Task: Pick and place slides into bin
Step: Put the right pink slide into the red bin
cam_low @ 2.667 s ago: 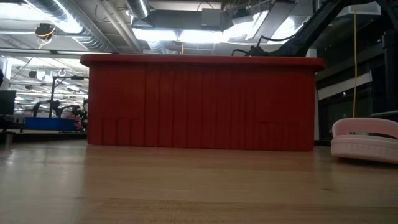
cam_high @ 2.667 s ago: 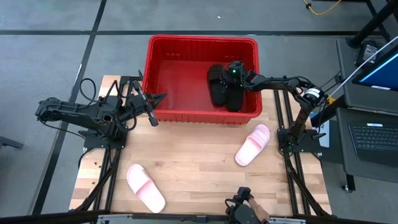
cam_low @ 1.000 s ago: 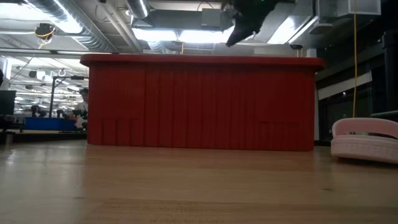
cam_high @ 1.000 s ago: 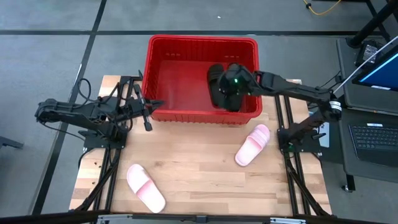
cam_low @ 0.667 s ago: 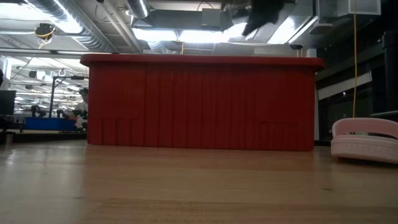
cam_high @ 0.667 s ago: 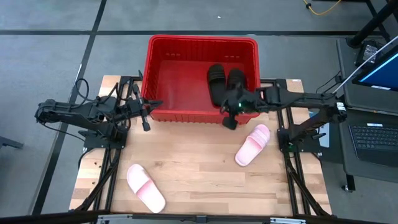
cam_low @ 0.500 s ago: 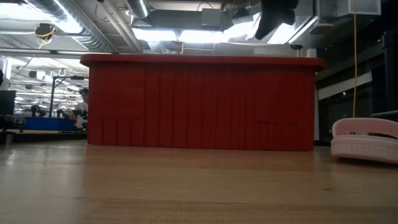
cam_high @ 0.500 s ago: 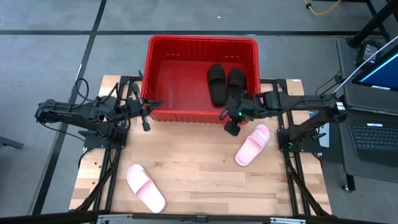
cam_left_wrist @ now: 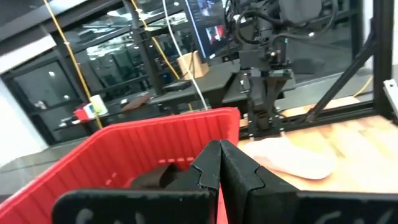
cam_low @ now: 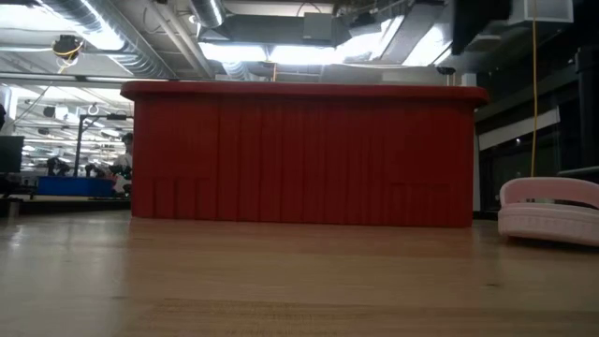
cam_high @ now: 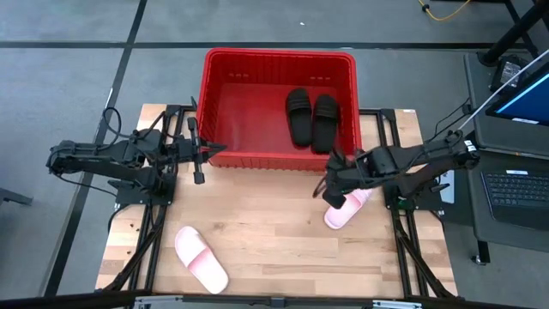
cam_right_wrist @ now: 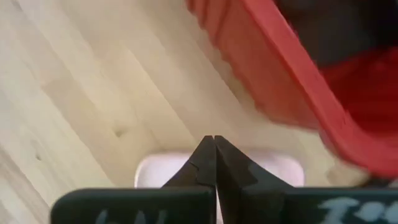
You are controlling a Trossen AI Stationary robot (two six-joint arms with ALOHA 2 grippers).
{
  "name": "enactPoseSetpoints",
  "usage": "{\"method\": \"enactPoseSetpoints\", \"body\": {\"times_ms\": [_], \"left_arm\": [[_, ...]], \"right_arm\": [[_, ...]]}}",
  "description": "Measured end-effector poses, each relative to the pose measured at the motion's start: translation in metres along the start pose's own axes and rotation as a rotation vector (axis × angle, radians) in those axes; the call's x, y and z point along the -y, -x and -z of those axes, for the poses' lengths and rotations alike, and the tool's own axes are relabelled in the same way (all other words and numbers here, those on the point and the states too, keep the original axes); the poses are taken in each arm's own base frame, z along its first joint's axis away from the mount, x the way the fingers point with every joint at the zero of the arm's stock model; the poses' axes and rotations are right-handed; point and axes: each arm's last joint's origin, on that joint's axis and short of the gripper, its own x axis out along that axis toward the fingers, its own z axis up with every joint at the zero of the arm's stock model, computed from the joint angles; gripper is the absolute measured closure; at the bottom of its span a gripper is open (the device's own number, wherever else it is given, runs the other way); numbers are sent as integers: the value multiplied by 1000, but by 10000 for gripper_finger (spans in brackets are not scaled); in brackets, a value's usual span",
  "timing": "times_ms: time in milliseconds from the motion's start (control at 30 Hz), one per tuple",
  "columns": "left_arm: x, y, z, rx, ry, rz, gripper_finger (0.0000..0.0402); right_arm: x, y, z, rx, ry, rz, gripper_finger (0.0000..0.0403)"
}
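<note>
The red bin [cam_high: 257, 120] stands at the table's far side with two black slides [cam_high: 302, 116] [cam_high: 327, 112] lying side by side on its floor. One pink slide [cam_high: 352, 199] lies on the table near the bin's near right corner. Another pink slide [cam_high: 202, 259] lies at the near left. My right gripper [cam_high: 328, 189] is shut and empty, pointing steeply down over the heel end of the right pink slide [cam_right_wrist: 280, 167], well above it. My left gripper [cam_high: 221, 148] is shut and empty, held level at the bin's near left corner [cam_left_wrist: 143, 146].
The bin's near wall [cam_low: 304, 154] rises high above the wooden tabletop, and the right pink slide [cam_low: 550, 211] sits just to its right. Bare wood lies between the two pink slides. The arms' frames stand along both table sides.
My right gripper, shut and empty, has swung from above the black slides in the bin, over the bin's near rim toward the table's near edge. It has tipped to point steeply down and now hangs over the right pink slide. The slides have not moved.
</note>
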Motion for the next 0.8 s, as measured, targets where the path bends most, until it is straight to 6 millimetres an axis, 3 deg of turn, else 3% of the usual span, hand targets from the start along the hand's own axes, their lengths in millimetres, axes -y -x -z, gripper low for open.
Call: {"method": "enactPoseSetpoints", "body": {"times_ms": [400, 567, 800], "left_arm": [[-4, -2, 2, 1, 13, 24, 400], [-4, -2, 2, 2, 12, 25, 400], [-4, -2, 2, 2, 11, 29, 400]], "right_arm": [[-13, 16, 42, 43, -103, 120, 402], [-19, -5, 64, 26, -134, 160, 402], [-29, -36, 87, 7, -218, 85, 402]]}}
